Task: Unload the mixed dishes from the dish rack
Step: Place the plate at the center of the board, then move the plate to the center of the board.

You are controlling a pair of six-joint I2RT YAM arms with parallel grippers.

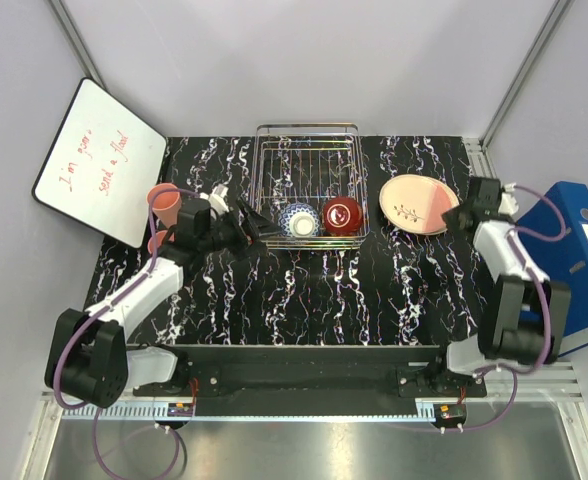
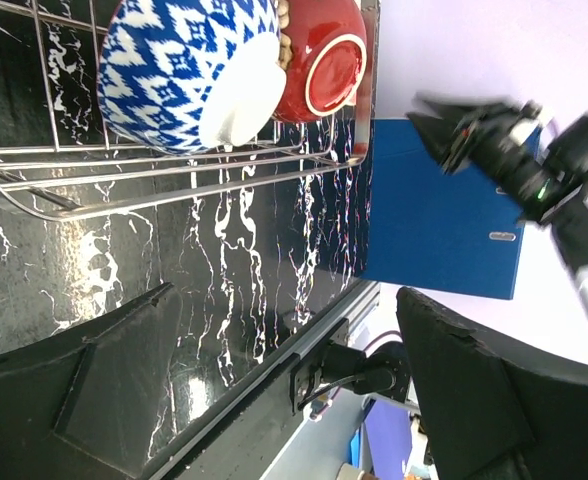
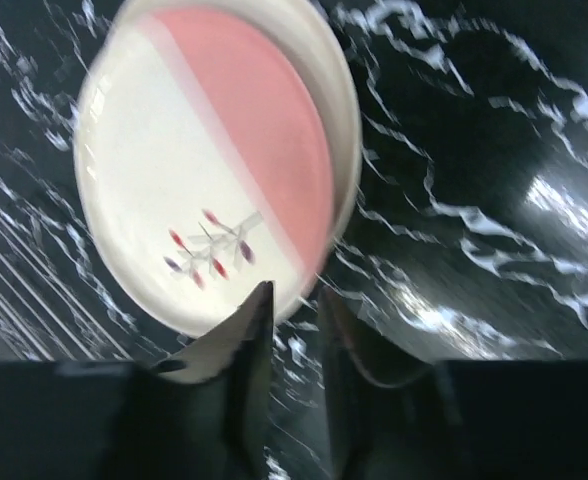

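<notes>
The left tool (image 1: 257,226) is wide open beside the dish rack (image 1: 307,128), in which the blue-white patterned bowl (image 1: 300,219) and the red bowl (image 1: 342,214) sit. The pink-edged plate (image 1: 418,204) lies on the bench (image 1: 304,300). The right tool (image 3: 294,322) is at its rim with narrow jaws; I cannot tell if it grips.

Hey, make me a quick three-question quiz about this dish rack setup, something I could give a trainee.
1. True or false: the dish rack holds no dishes.
2. Where does the pink-and-cream plate lie? A: in the rack. B: on the table, right of the rack. C: on the floor.
3. Which gripper stands wide open by the rack's near left corner?
Key: 1 false, the blue-white bowl and the red bowl sit in it. 2 B. 3 the left gripper.
</notes>
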